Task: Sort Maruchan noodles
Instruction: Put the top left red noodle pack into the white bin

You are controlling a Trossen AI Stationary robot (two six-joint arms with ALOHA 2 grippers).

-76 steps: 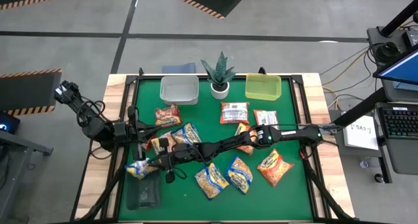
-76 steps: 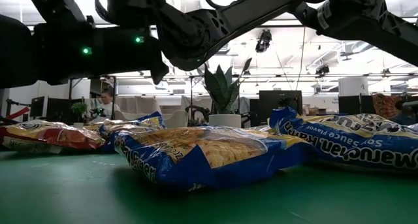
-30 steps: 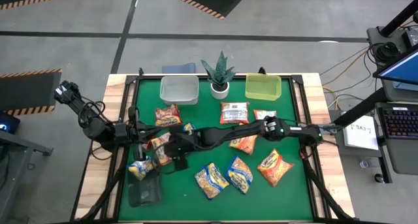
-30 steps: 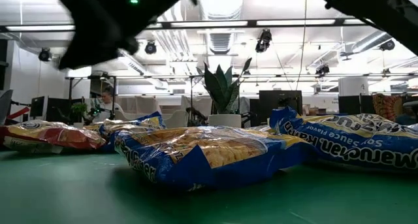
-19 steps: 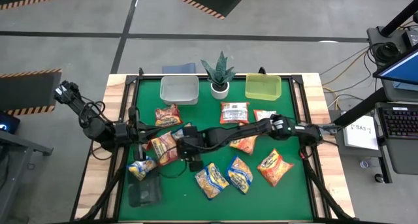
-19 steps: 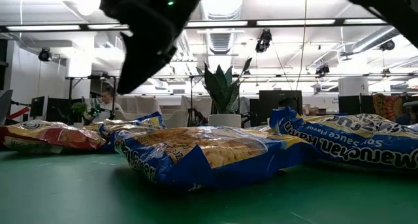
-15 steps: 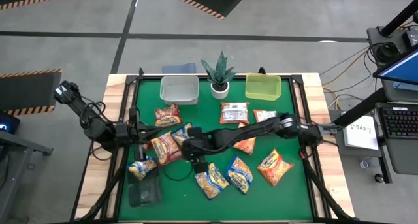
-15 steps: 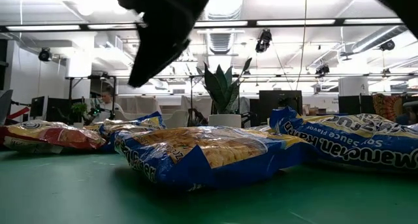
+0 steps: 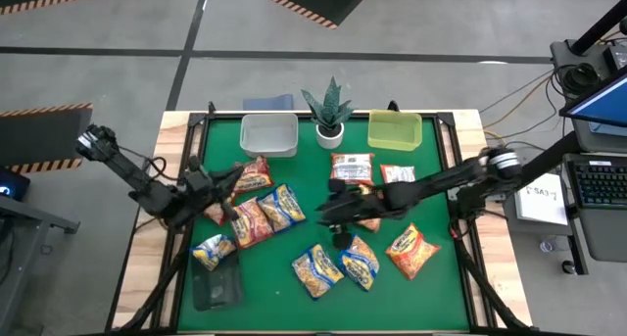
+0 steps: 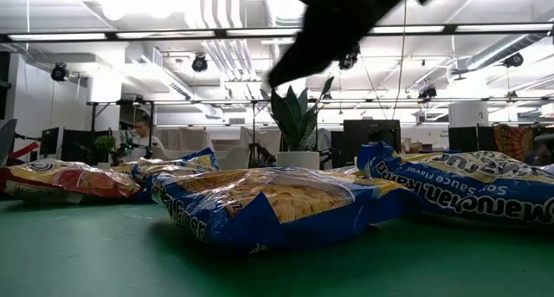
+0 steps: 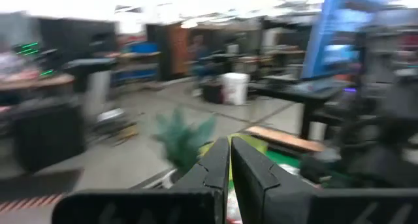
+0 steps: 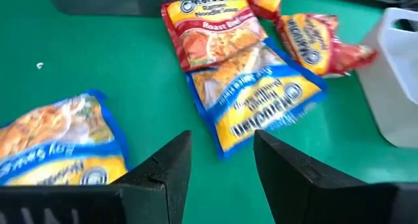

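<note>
Several Maruchan noodle packets lie flat on the green mat: a yellow-blue one and a red one at centre left, two yellow-blue ones near the front, an orange one, and red-white ones farther back. My right gripper hovers open over the middle of the mat, with nothing between its fingers. The yellow-blue packet lies ahead of it. My left gripper is shut and empty, held level above the left part of the mat.
A grey bin, a potted plant and a yellow bin stand along the far edge. A dark bin sits at the near left corner with a blue-yellow packet over its far end. Bare mat shows on the right.
My right gripper has drawn back from the left part of the mat toward the table's right edge, staying above the packets and carrying nothing. My left gripper has swung a little toward the far side. It has let go of the blue-yellow packet at the dark bin.
</note>
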